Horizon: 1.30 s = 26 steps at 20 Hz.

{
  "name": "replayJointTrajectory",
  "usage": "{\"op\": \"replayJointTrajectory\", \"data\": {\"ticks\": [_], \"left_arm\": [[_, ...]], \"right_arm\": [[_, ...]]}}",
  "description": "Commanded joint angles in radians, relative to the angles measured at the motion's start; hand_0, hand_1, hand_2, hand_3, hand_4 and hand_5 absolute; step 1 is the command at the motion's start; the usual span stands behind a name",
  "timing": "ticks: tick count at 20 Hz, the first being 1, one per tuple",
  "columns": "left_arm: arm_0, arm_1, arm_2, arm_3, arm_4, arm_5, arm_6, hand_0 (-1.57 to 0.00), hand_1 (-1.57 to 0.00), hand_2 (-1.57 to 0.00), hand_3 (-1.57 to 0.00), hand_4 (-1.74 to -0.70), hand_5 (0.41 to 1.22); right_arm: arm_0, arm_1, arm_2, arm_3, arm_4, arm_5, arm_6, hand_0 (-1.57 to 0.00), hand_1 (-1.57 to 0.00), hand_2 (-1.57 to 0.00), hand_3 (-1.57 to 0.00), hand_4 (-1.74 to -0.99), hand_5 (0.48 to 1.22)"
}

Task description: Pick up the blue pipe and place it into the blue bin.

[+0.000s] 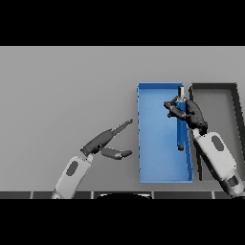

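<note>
- From the head view, we see a flat grey table [62, 86] with two open rectangular bins side by side on its right half.
- The shallow blue rectangular bin [158, 162] stands nearer the middle; a dark grey rectangular bin [229, 105] sits just beside it on the right, their long walls close together.
- Our right hand [184, 111] reaches over the wall between the two bins, its arm coming up from the lower right across the dark bin.
- That hand's fingers are curled round the long slender blue pipe [181, 131], gripping it near its upper end.
- The pipe runs lengthwise along the blue bin's right side, above its floor, with a pale tip showing beyond the hand near the bin's far wall and the rest stretching below the hand toward us.
- We cannot tell whether the pipe's lower end touches the bin's floor.
- Our left hand [107, 143] hovers over bare table left of the blue bin, fingers straight and spread from the thumb, holding nothing.
</note>
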Motion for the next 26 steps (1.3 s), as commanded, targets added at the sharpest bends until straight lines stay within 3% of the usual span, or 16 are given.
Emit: {"op": "replayJointTrajectory", "data": {"ticks": [1, 2, 4, 6, 8, 10, 13, 16, 20, 24, 26], "left_arm": [[-0.002, 0.007, 0.004, 0.0, 0.009, -0.011, -0.004, 0.0, 0.0, 0.0, 0.0, -0.92, 0.489], [-0.007, 0.006, 0.006, 0.006, 0.013, -0.014, -0.001, 0.0, 0.0, 0.0, 0.0, -0.92, 0.491], [0.001, 0.004, -0.001, 0.0, 0.013, -0.016, -0.005, 0.0, 0.0, 0.0, 0.0, -0.92, 0.493], [0.014, -0.001, -0.01, -0.004, 0.002, -0.009, -0.008, 0.0, 0.0, 0.0, 0.0, -0.92, 0.493], [0.017, -0.002, -0.013, -0.004, 0.001, -0.009, -0.003, 0.0, 0.0, 0.0, 0.0, -0.93, 0.494], [0.024, -0.001, -0.014, 0.001, -0.005, -0.004, -0.013, 0.0, 0.0, 0.0, 0.0, -0.93, 0.494], [0.022, -0.001, -0.011, -0.01, 0.003, -0.006, -0.011, 0.0, 0.0, 0.0, 0.0, -0.93, 0.496], [0.012, -0.005, -0.007, 0.0, 0.0, 0.0, 0.004, 0.0, 0.0, 0.0, 0.0, -0.93, 0.496], [0.004, -0.002, -0.001, 0.013, 0.002, -0.004, -0.003, 0.0, 0.0, 0.0, 0.0, -0.93, 0.497], [0.024, 0.008, 0.0, -0.012, 0.013, -0.009, -0.019, 0.0, 0.0, 0.0, 0.0, -0.93, 0.496], [0.015, 0.009, 0.003, -0.025, 0.017, -0.007, 0.007, 0.0, 0.0, 0.0, 0.0, -0.93, 0.495]], "right_arm": [[-0.016, -0.036, 0.056, 0.007, -0.08, -0.048, 0.0, -1.57, -1.57, -1.57, -0.41, -1.677, 1.171], [-0.037, -0.068, 0.118, -0.002, -0.143, -0.113, 0.0, -1.57, -1.57, -1.52, -0.45, -1.626, 1.161], [-0.049, -0.097, 0.151, 0.005, -0.189, -0.133, 0.001, -1.08, -1.03, -0.99, -0.29, -1.469, 1.148], [-0.085, -0.15, 0.21, 0.019, -0.247, -0.187, -0.001, -0.69, -0.66, -0.63, -0.19, -1.37, 1.125], [-0.116, -0.18, 0.264, 0.027, -0.24, -0.153, 0.001, -0.44, -0.42, -0.4, -0.12, -1.307, 1.068], [-0.183, -0.254, 0.4, 0.021, -0.209, -0.101, 0.001, -0.28, -0.27, -0.26, -0.08, -1.25, 0.962], [-0.255, -0.301, 0.52, 0.019, -0.231, -0.06, 0.001, -0.14, -0.14, -0.13, -0.04, -1.205, 0.837], [-0.309, -0.319, 0.6, 0.037, -0.25, -0.034, 0.001, -0.07, -0.07, -0.07, -0.02, -1.161, 0.771], [-0.326, -0.307, 0.621, 0.049, -0.238, -0.013, 0.001, -0.03, -0.03, -0.03, -0.01, -1.099, 0.725], [-0.336, -0.318, 0.634, 0.039, -0.225, 0.018, -0.004, -0.02, -0.02, -0.02, 0.0, -1.084, 0.712], [-0.325, -0.325, 0.632, 0.035, -0.229, 0.023, -0.018, -0.02, -0.02, -0.02, 0.0, -1.084, 0.714]]}}
